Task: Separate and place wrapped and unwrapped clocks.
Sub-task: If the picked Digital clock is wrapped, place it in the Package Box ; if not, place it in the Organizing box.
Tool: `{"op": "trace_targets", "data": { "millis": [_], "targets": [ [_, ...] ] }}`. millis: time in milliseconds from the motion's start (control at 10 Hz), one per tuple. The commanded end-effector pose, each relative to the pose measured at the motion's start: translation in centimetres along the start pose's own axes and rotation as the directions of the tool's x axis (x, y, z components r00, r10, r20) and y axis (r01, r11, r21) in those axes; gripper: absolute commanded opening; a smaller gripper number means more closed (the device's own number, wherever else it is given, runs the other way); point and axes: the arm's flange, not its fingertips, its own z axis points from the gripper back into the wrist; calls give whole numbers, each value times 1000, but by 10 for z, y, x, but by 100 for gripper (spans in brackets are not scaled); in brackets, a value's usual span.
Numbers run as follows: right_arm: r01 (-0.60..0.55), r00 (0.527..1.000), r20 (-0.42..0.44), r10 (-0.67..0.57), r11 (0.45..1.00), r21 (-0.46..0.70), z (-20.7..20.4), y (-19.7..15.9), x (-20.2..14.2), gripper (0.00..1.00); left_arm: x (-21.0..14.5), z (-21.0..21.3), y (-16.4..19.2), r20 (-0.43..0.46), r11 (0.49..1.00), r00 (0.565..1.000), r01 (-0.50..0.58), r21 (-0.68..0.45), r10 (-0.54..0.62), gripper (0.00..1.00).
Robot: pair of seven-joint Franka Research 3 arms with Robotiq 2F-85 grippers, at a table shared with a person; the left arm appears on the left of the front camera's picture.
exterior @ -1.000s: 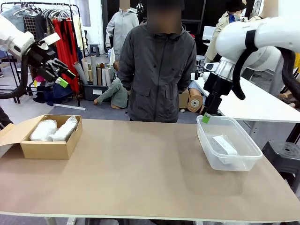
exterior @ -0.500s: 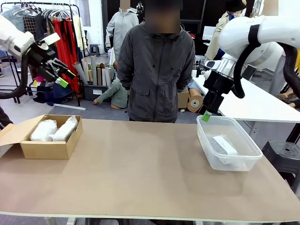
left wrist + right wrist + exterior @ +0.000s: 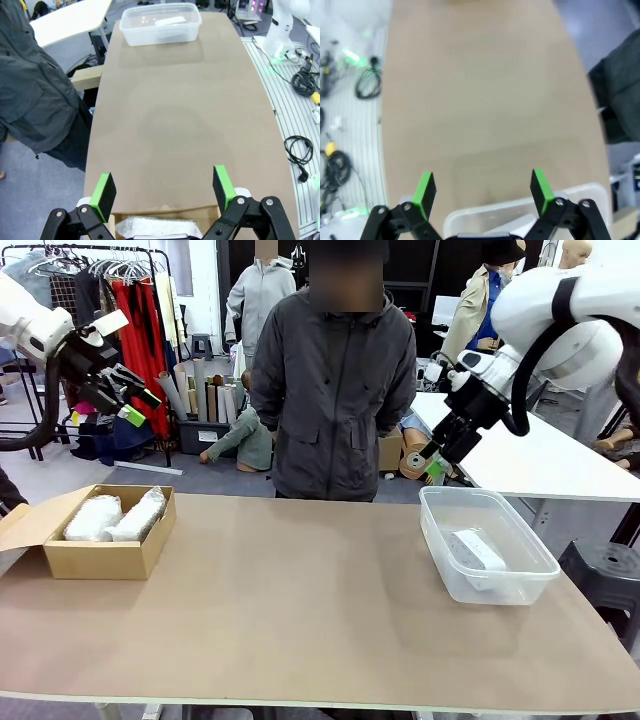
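Seemingly, I have the sorting all but finished. Starting at the left, my left gripper (image 3: 140, 403) hangs high above the far-left corner of the desk (image 3: 290, 600), its jaws spread wide with nothing between them; the left wrist view shows the green pads (image 3: 106, 189) well apart over bare board. Below it sits the cardboard box (image 3: 105, 555), and inside lie the two wrapped clocks (image 3: 112, 517), side by side and touching, crinkly plastic catching the light. Moving across, the middle of the desk carries nothing, and a person (image 3: 335, 390) stands at the far edge with arms down. On the right, the clear plastic tub (image 3: 487, 580) holds the unwrapped clock (image 3: 476, 550), lying flat on its floor. My right gripper (image 3: 434, 467) hovers above the tub's far-left corner, apart from it, jaws released and empty in the right wrist view. I judge each kind is in its own container, so what remains is parking both arms.
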Motion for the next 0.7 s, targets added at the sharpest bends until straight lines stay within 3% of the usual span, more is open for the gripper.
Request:
{"op": "trace_targets", "data": {
  "millis": [0, 600],
  "targets": [
    [-68, 987, 141, 71, 997, -28, 3, -17, -9, 100, -1, 0, -2, -5, 1000, 1000, 3, -4, -3, 100],
    [-107, 970, 211, 120, 992, -69, 19, -44, -13, 100, -1, 0, -2, -5, 1000, 1000, 3, -4, -3, 100]
  ]
}}
